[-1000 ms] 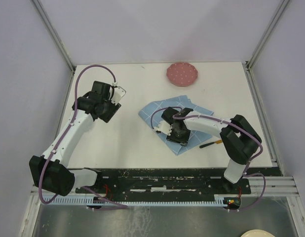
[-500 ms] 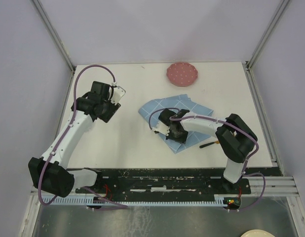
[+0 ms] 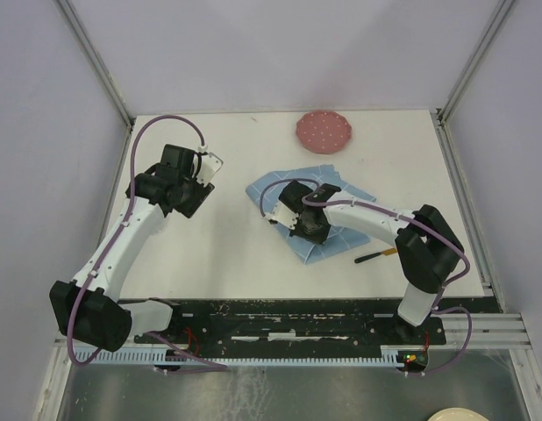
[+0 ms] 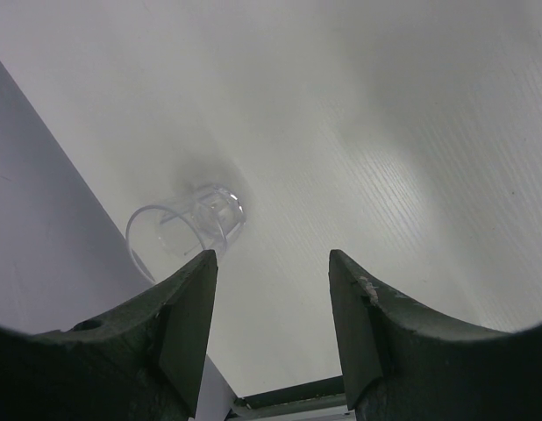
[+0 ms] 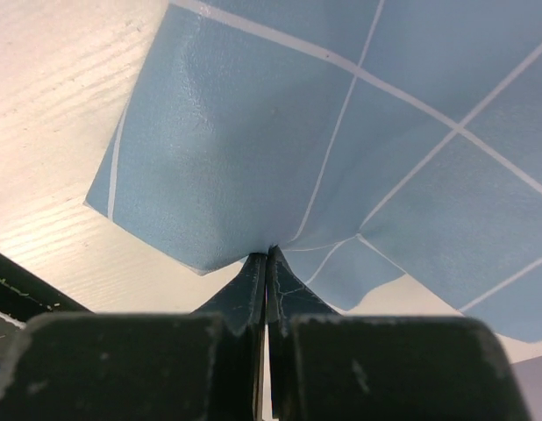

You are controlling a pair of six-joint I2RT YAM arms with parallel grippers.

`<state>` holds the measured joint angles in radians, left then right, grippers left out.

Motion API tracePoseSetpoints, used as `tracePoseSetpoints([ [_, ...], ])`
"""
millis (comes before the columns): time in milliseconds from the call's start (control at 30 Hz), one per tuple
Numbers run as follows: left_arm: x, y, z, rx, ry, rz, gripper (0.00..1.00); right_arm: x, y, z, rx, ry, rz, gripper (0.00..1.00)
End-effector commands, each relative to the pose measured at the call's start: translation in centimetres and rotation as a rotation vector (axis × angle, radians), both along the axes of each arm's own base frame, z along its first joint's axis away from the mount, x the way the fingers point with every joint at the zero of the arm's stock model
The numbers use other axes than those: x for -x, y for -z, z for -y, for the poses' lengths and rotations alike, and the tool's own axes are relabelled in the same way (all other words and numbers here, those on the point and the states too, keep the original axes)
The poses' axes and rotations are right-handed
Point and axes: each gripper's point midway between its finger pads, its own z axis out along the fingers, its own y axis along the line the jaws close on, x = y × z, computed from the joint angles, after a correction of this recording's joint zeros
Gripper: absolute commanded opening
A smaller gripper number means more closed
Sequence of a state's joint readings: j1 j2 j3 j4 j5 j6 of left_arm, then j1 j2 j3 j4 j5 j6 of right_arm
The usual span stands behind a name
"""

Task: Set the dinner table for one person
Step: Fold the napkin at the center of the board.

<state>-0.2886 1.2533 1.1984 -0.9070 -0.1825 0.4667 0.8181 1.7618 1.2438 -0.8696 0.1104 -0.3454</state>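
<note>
One broad white dinner table (image 3: pixel 227 254) fills the middle of the overhead view, above the arm bases. Right of its centre lies the blue grid-patterned placemat (image 3: pixel 264 189), rumpled and turned like a diamond. The right gripper (image 5: pixel 267 254) sits at the mat's left side, fingers pressed together on a pinched fold of cloth. In the wrist view the mat spreads away from the fingertips toward the top and right of the frame, so a pull to flatten it would likely run the opposite way. This arm is much the nearer one.

The left gripper (image 4: pixel 271 256) hangs well apart at the table's upper left, jaws parted and holding nothing. A pink dotted plate (image 3: pixel 324 132) rests at the far edge, a clear glass (image 4: pixel 188 228) stands just ahead of the left fingers, and a small yellow-handled utensil (image 3: pixel 374 255) lies lower right of the mat.
</note>
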Motion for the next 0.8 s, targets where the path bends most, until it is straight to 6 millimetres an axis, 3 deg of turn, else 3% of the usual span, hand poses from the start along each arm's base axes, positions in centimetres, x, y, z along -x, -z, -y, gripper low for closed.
tracePoseSetpoints([
  [0, -0.7, -1.3, 0.0, -0.02, 0.038, 0.051, 0.61, -0.8, -4.7, -2.4, -0.118, -0.014, 0.052, 0.02],
  [433, -1.4, -1.8, 0.0, -0.028, 0.038, 0.067, 0.61, -1.1, -7.5, -7.9, -0.232, -0.129, 0.032, 0.02],
  [633, -0.6, -1.7, -0.2, -0.022, 0.025, 0.072, 0.61, -0.2, -6.7, -11.3, -0.249, -0.18, -0.024, 0.02],
  [767, 0.2, -1.8, -0.8, -0.036, 0.019, 0.079, 0.61, -0.3, -5.6, -10.5, -0.191, -0.157, 0.005, 0.02],
])
